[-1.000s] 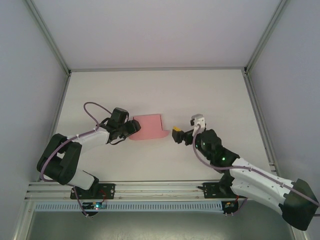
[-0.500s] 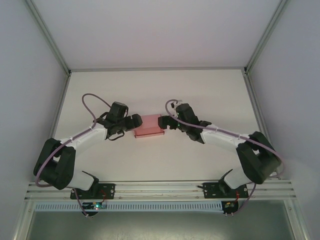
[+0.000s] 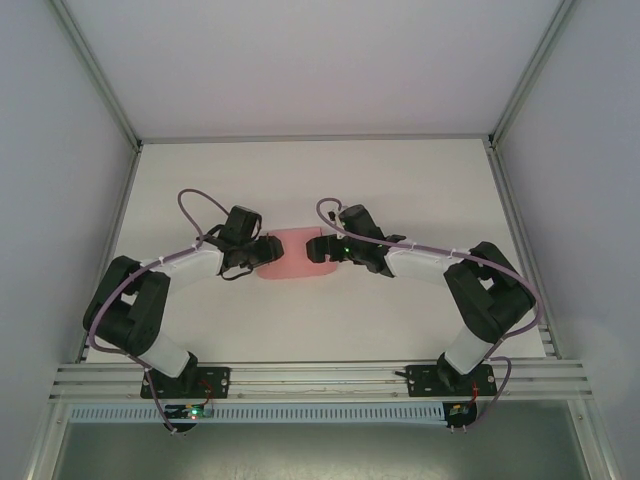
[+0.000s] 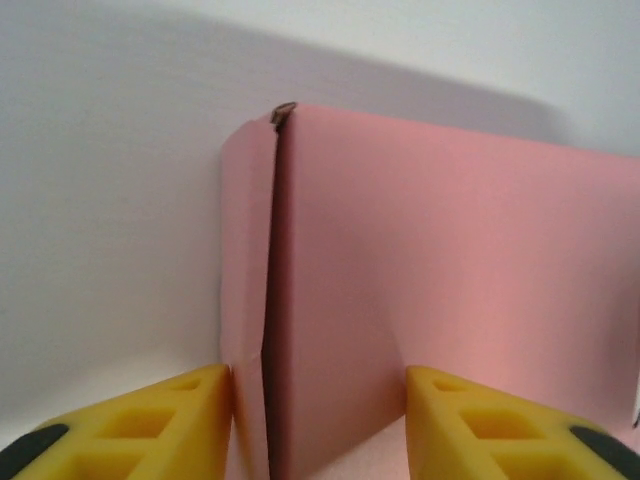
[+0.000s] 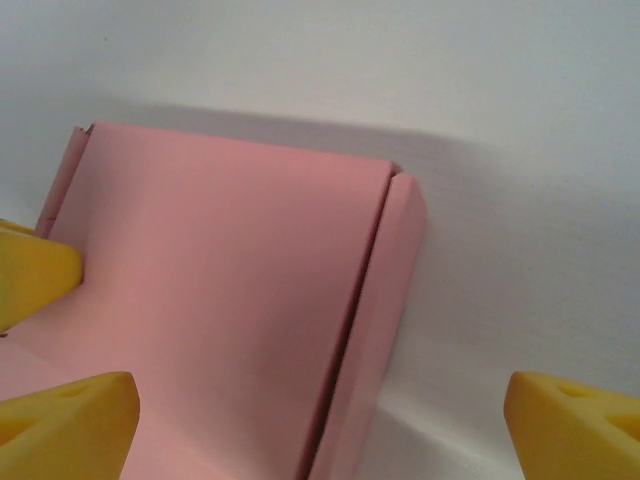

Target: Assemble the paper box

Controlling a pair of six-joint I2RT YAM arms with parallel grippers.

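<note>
**Both arms on the paper box, end flaps not seated yet**

Left gripper (image 3: 262, 252) is at the left end of the paper box (image 3: 295, 255), mid-table (image 3: 400, 180). In the left wrist view its yellow fingers straddle the box's near edge. One touches the left-end flap (image 4: 245, 300), the other stands in front of the main panel (image 4: 450, 300). The jaws are part-way apart, and it can't be told whether they pinch the card or only bracket it. The flap is upright, but a dark gap runs down the seam.

The box lies between the two grippers, long axis left to right.

Right gripper (image 3: 325, 248) is at the right end, jaws spread wide and holding nothing. In the right wrist view the right-end flap (image 5: 385, 320) sits between the fingers. One finger is over the pink panel, the other out over bare table.

Likely step: squaring up the end flaps. To do it well:
- The left should brace rather than squeeze, since thin card will probably crease.
- The right should centre on the flap's fold line before closing.
- Both should push in line, or the box may slide or bow.

Versus earlier:
- A second ago the right arm was folded back, its gripper well apart from the box, and a tab showed at the box's lower right corner.
- Half a second ago the right gripper had reached the right end.
- Now it sits tighter in and the box looks longer in the top view, with a softer outline.
- The left elbow has drawn back toward its base
</note>
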